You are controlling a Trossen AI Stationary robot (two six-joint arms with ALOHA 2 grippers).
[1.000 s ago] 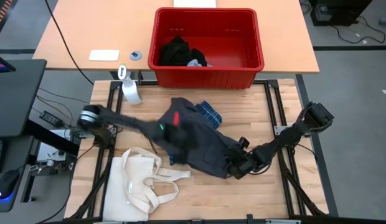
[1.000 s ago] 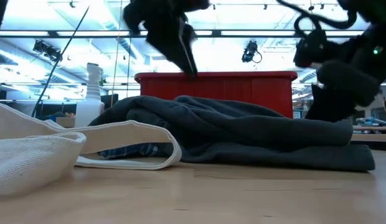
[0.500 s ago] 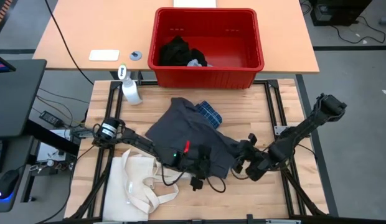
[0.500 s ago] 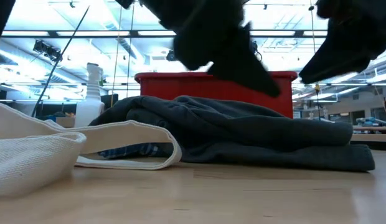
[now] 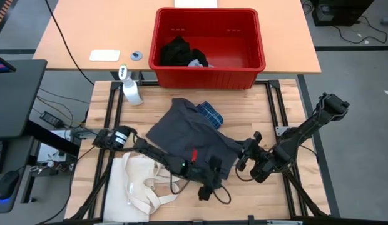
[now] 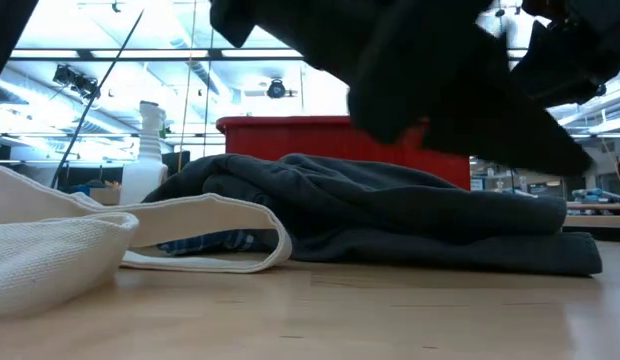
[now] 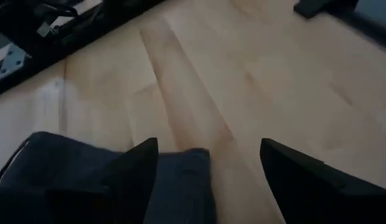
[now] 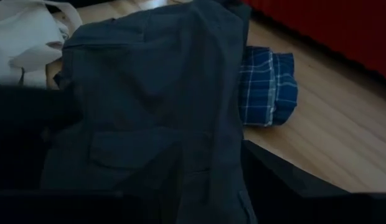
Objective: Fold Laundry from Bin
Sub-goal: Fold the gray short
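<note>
Dark grey garment (image 5: 188,134): soft, limp, likely light; best pinched at the hem just before the left pincer (image 5: 208,187), spread empty; right pincer (image 5: 247,159) state unclear.

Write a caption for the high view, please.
Two arms work a dark grey garment on the table; more laundry waits in the red bin.

1. In the low view, we find a dark blurred arm mass (image 6: 460,90) hiding part of the bin (image 6: 290,127).
2. The plaid shirt (image 5: 209,114) lies partly under the dark grey garment (image 5: 188,131).
3. The tote bag (image 5: 134,187) is cut off at the high view's lower edge.
4. We cannot identify the bin's dark contents (image 5: 178,51).
</note>
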